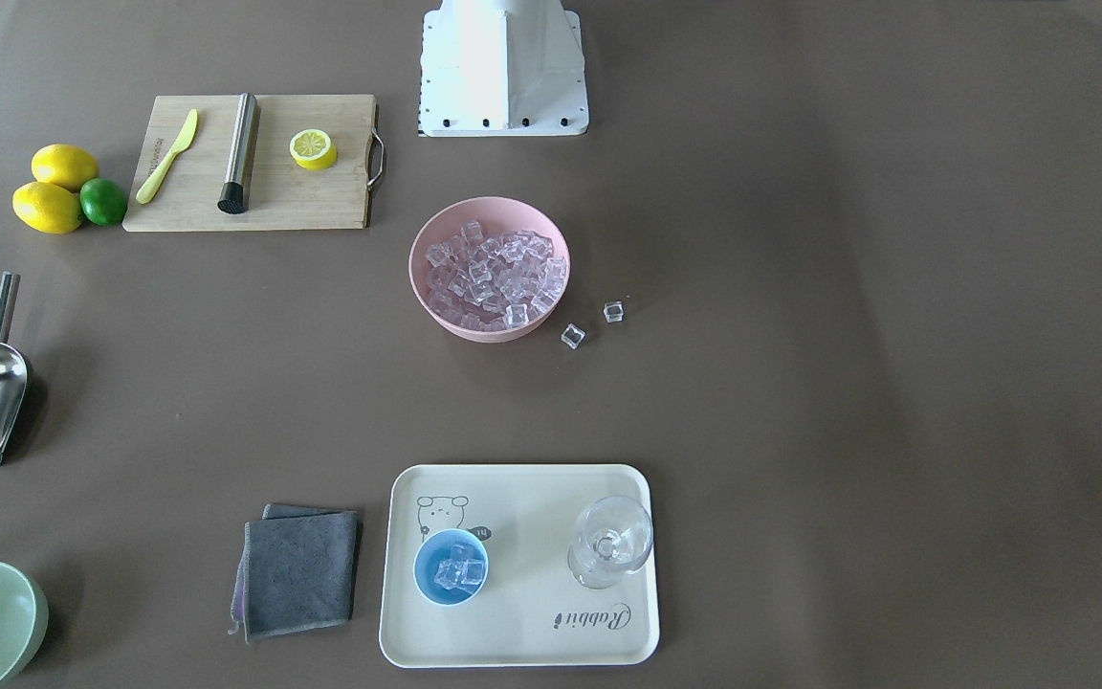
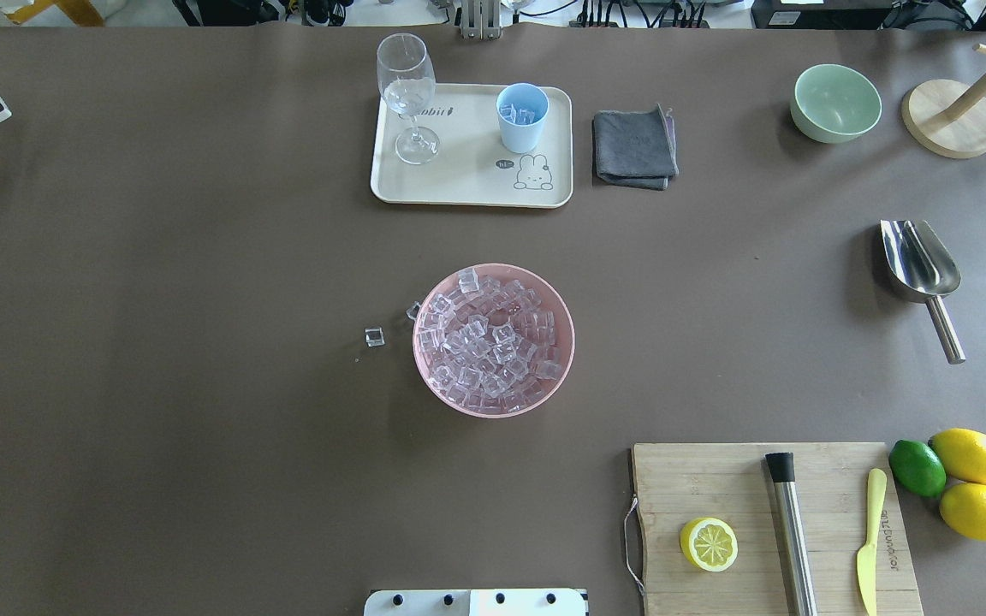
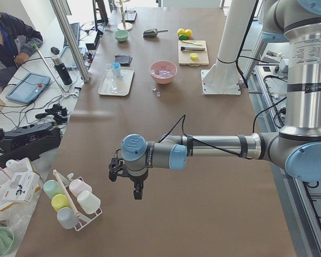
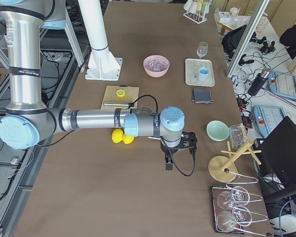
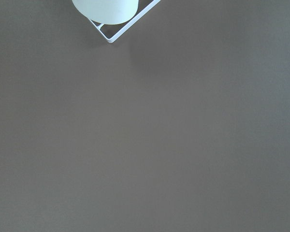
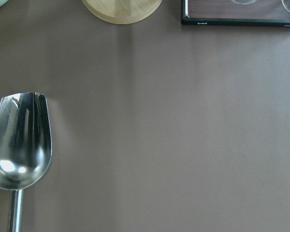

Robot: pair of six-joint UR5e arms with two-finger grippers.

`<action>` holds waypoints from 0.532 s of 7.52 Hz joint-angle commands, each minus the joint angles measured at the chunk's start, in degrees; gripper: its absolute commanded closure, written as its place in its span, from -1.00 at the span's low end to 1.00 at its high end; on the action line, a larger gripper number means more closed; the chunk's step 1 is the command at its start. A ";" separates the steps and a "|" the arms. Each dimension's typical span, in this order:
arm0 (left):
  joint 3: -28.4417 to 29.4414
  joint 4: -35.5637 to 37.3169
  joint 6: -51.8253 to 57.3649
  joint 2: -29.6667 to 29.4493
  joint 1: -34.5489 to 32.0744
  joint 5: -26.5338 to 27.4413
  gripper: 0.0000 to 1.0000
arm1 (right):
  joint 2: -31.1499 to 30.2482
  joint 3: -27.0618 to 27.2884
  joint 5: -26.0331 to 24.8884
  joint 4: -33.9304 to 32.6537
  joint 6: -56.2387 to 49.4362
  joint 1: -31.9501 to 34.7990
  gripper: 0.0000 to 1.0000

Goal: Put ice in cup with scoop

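The ice [image 1: 492,277] fills a pink bowl [image 2: 430,385] at the table's middle. Two loose cubes [image 1: 573,336] lie on the table beside it. The light-blue cup [image 1: 451,566] stands on a cream tray [image 1: 522,632] and holds a few cubes; it also shows in the overhead view [image 2: 522,115]. The steel scoop [image 2: 921,261] lies empty on the table, alone, and shows at the lower left of the right wrist view [image 6: 19,145]. My left gripper [image 3: 137,191] hangs over bare table far from these. My right gripper [image 4: 168,165] hangs beyond the lemons. I cannot tell whether either is open or shut.
A cutting board [image 2: 715,479] carries a half lemon, a steel cylinder and a yellow knife, with two lemons and a lime [image 2: 917,467] beside it. A stemmed glass [image 2: 407,94] stands on the tray. A grey cloth [image 2: 632,147], a pale-green bowl [image 2: 835,103] and a wooden stand [image 2: 948,120] are nearby.
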 commanded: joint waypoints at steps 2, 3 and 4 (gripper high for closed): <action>-0.12 -0.01 0.07 -0.06 0.03 -0.09 -0.97 | -0.11 0.30 0.10 0.09 -0.06 0.09 -1.00; -0.12 0.08 0.08 -0.24 0.03 -0.09 -0.97 | -0.11 0.04 -0.08 0.09 0.20 0.09 -1.00; -0.12 0.08 0.08 -0.33 0.11 -0.01 -0.97 | -0.11 -0.05 -0.08 0.09 0.11 0.00 -1.00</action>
